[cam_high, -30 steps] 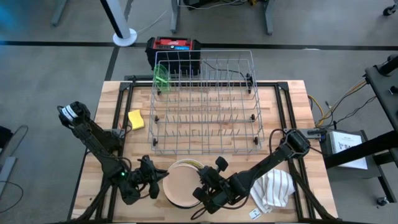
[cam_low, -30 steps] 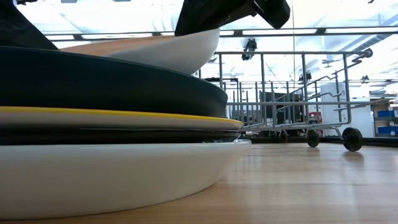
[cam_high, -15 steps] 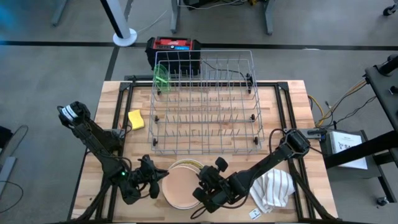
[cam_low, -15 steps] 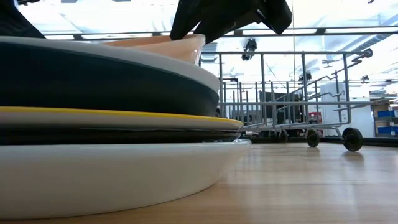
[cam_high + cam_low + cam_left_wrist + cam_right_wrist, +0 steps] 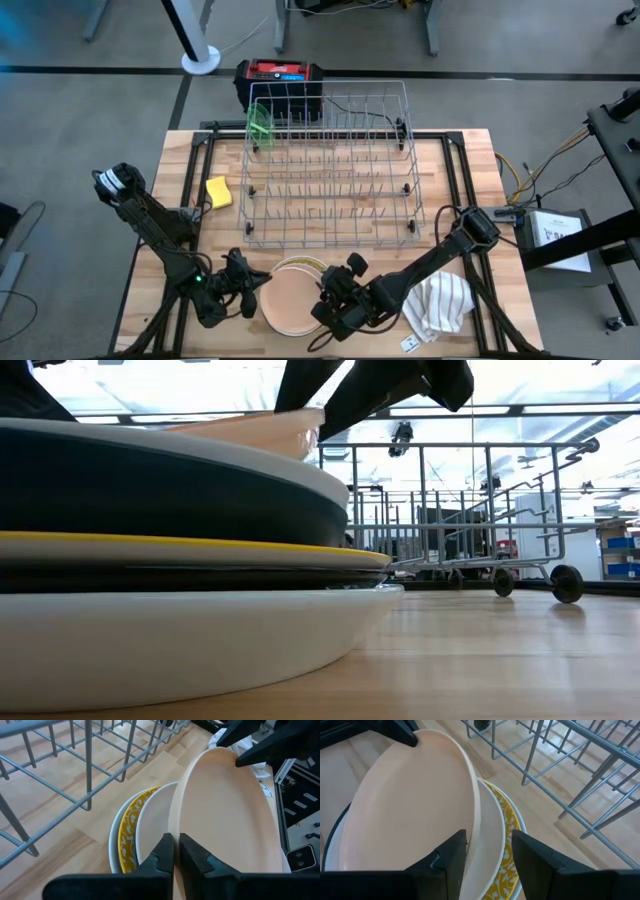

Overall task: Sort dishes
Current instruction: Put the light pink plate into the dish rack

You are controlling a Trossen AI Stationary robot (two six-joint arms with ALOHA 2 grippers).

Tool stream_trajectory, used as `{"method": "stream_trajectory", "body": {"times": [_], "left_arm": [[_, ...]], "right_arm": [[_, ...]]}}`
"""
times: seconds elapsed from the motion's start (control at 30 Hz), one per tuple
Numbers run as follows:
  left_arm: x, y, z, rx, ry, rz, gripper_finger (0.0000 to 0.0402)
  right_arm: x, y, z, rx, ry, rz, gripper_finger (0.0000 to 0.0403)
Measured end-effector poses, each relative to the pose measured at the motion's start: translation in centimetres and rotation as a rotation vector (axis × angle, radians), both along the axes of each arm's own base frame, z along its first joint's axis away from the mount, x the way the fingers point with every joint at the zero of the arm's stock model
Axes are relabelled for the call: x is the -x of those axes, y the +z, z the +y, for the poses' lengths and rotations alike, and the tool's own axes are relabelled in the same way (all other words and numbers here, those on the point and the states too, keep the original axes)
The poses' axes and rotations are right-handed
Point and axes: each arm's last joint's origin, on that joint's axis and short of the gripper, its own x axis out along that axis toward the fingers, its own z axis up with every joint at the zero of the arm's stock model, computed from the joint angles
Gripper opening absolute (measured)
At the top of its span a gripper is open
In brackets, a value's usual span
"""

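While the peach plate (image 5: 293, 301) sits tipped on the stack (image 5: 180, 615) at the table's near edge, left gripper (image 5: 174, 851) pinches its rim, and right gripper (image 5: 488, 849) straddles the opposite rim, fingers spread. Lower dishes mostly hidden. Rack (image 5: 330, 165) holds just a green dish (image 5: 260, 124)

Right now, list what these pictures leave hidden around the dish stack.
- High view: the stack's lower dishes, covered by the peach plate; only a yellow-and-white rim shows.
- Low view: the stack's left side is cut off by the frame; the dark bowl blocks what lies behind.
- Left wrist view: the left claw pinches the peach plate's rim, hiding its near edge.
- Right wrist view: the right claw stands open; the stack's near side is cut off.
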Motion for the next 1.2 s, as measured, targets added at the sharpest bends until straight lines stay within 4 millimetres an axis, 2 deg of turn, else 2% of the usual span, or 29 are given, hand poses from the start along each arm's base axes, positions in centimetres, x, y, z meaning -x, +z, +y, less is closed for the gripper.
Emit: {"method": "stream_trajectory", "body": {"times": [0.77, 1.2], "left_arm": [[-0.1, 0.7, 0.1, 0.005, 0.036, -0.064, 0.0000], [0.0, 1.8, 0.4, -0.058, 0.050, -0.121, 0.0001]], "right_arm": [[0.5, 3.2, 0.5, -0.019, 0.009, 0.031, 0.0180], [1.5, 8.2, 0.3, -0.003, 0.010, 0.059, 0.0206]]}}
